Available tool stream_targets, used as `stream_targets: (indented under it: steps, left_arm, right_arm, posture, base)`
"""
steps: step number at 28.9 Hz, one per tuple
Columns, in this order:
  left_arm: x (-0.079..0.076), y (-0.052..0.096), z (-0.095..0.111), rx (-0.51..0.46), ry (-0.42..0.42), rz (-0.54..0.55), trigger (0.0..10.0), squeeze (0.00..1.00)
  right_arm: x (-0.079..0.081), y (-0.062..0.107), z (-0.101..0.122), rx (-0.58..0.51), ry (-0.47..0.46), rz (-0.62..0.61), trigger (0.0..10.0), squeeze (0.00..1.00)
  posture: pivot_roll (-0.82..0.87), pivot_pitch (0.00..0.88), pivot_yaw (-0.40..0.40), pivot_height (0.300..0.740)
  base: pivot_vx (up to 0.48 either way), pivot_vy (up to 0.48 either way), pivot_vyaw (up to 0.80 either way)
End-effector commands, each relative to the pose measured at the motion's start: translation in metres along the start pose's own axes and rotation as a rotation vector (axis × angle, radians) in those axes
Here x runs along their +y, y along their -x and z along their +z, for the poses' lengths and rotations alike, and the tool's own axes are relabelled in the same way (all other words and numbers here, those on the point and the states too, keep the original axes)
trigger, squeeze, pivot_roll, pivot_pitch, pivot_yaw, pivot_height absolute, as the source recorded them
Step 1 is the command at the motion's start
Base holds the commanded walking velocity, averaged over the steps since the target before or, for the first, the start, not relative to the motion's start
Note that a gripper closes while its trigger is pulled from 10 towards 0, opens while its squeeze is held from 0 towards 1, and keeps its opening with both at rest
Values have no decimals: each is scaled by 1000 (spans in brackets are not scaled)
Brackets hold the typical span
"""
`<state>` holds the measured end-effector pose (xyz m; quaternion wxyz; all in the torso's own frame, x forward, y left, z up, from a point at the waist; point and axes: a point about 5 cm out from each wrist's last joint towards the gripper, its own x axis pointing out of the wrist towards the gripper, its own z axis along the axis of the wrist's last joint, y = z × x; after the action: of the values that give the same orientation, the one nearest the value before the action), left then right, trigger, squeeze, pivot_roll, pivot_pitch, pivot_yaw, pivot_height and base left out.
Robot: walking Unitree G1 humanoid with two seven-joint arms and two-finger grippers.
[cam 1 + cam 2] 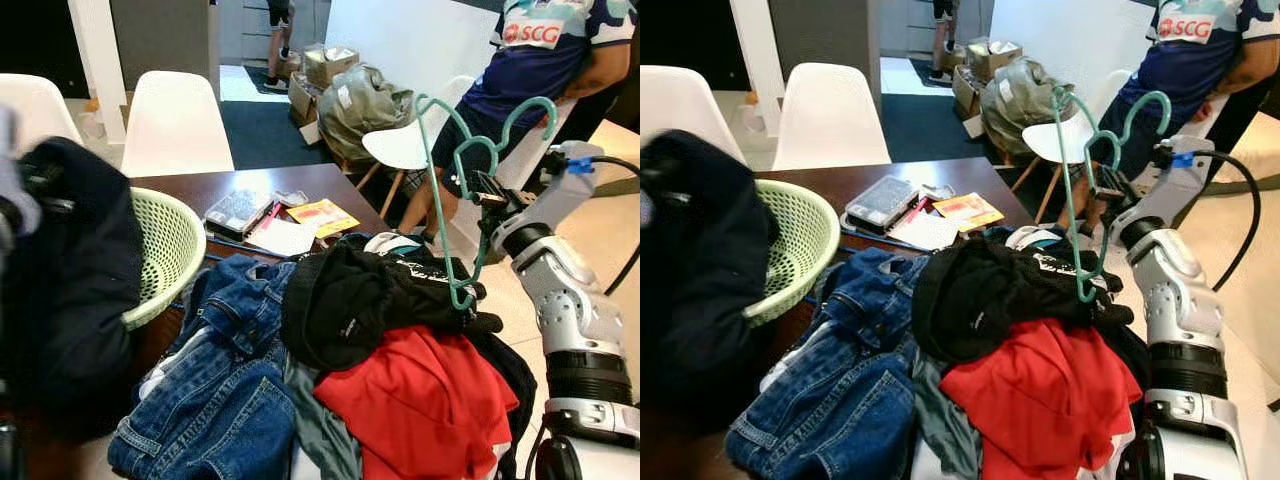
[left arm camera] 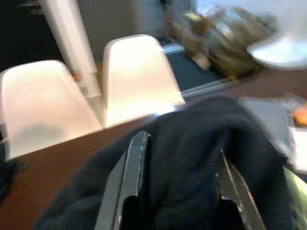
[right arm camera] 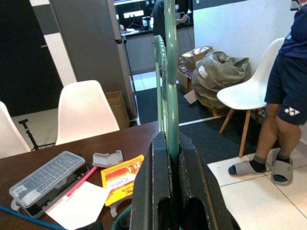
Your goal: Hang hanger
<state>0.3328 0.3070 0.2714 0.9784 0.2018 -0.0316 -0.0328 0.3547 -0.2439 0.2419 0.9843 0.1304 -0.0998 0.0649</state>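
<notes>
At nine o'clock, the left gripper (image 2: 177, 191) is clamping a dark garment (image 1: 75, 270) above the green basket (image 1: 170, 250). At three o'clock, the right gripper (image 3: 173, 158) is pinching the teal hanger (image 1: 450, 190) upright over the clothes pile (image 1: 350, 350), beside the table edge (image 1: 345, 185).

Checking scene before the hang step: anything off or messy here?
Yes. Clothes lie in a heap on the table, not in the green basket. Right gripper holds the green hanger; left gripper clamps a dark garment.

"SCG" stands on the person's jersey (image 1: 545, 45).
</notes>
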Motion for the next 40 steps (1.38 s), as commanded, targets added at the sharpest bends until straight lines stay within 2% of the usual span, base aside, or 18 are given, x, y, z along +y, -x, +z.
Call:
stream_targets:
  steps: [1, 3, 5, 7, 9, 11, 14, 18, 25, 26, 31, 32, 34, 35, 37, 38, 39, 40]
  left_arm:
    - [-20, 7, 2, 141, -334, -238, 10000, 1000]
    - [-20, 7, 2, 141, -334, -238, 10000, 1000]
    - [-18, 25, 3, 255, -480, -367, 10000, 1000]
    - [-24, 49, 13, 289, -496, -533, 10000, 1000]
    - [-25, 50, 15, 287, -498, -545, 10000, 1000]
    - [-29, 54, 24, 241, -457, -591, 10000, 1000]
    - [-58, 69, 71, -71, -265, -810, 10000, 1000]
    - [-67, 74, 85, -177, -213, -880, 10000, 1000]
    - [-84, 57, 93, -331, -144, -795, 10000, 1000]
    - [-93, 45, 90, -359, -108, -734, 10000, 0]
    - [-129, 20, 69, -384, 27, -655, 10000, 0]
    - [-144, 11, 58, -378, 146, -618, 10000, 0]
    - [-144, 11, 58, -378, 146, -618, 10000, 0]
    - [-160, 2, 46, -350, 263, -580, 10000, 0]
    - [-160, 2, 46, -350, 263, -580, 10000, 0]
    - [-175, -9, 33, -290, 372, -541, 10000, 0]
    - [-175, -9, 33, -290, 372, -541, 10000, 0]
    - [-188, -21, 18, -183, 439, -488, 10000, 0]
  right_arm:
    - [-6, 5, 5, -2, 20, -22, 10000, 0]
    - [-6, 5, 5, -2, 20, -22, 10000, 0]
    - [-5, 6, 4, 6, 25, -19, 10000, 0]
    - [-3, 6, 3, 11, 22, -12, 10000, 0]
    - [-3, 5, 3, 11, 21, -12, 10000, 0]
    - [-2, 5, 3, 11, 21, -9, 10000, 0]
    - [0, 5, 2, 7, 8, 6, 10000, 0]
    - [1, 6, 3, 4, 2, 15, 10000, 0]
    - [-1, 11, 1, -7, 5, -7, 10000, 0]
    - [-5, 12, 1, -9, 16, -35, 10000, 0]
    - [-14, 15, 4, -16, 38, -83, 10000, 0]
    - [-16, 16, 5, -19, 43, -91, 10000, 0]
    - [-16, 16, 5, -19, 43, -91, 10000, 0]
    - [-15, 17, 6, -22, 47, -89, 10000, 0]
    - [-15, 17, 6, -22, 47, -89, 10000, 0]
    - [-12, 18, 5, -23, 48, -79, 10000, 0]
    - [-12, 18, 5, -23, 48, -79, 10000, 0]
    - [-8, 19, 4, -22, 49, -69, 10000, 0]
  posture:
    - [30, 0, -97, 740]
    - [30, 0, -97, 740]
    - [34, 0, -101, 740]
    - [37, 0, -103, 740]
    - [37, 0, -103, 740]
    - [40, 0, -103, 740]
    - [32, 0, -100, 740]
    - [30, 0, -98, 740]
    - [16, 0, -88, 740]
    - [7, 0, -83, 740]
    - [-5, 0, -79, 740]
    - [-13, 0, -76, 740]
    - [-13, 0, -76, 740]
    - [-22, 0, -73, 740]
    - [-22, 0, -73, 740]
    - [-31, 0, -69, 740]
    - [-31, 0, -69, 740]
    - [-44, 0, -61, 740]
  base:
    - [0, 0, 0]
    - [0, 0, 0]
    - [0, 0, 0]
    - [0, 0, 0]
    - [0, 0, 0]
    - [0, 0, 0]
    - [0, 0, 0]
    - [0, 0, 0]
    - [0, 0, 0]
    - [0, 0, 0]
    - [0, 0, 0]
    - [0, 0, 0]
    - [0, 0, 0]
    - [0, 0, 0]
    - [0, 0, 0]
    - [0, 0, 0]
    - [0, 0, 0]
    - [0, 0, 0]
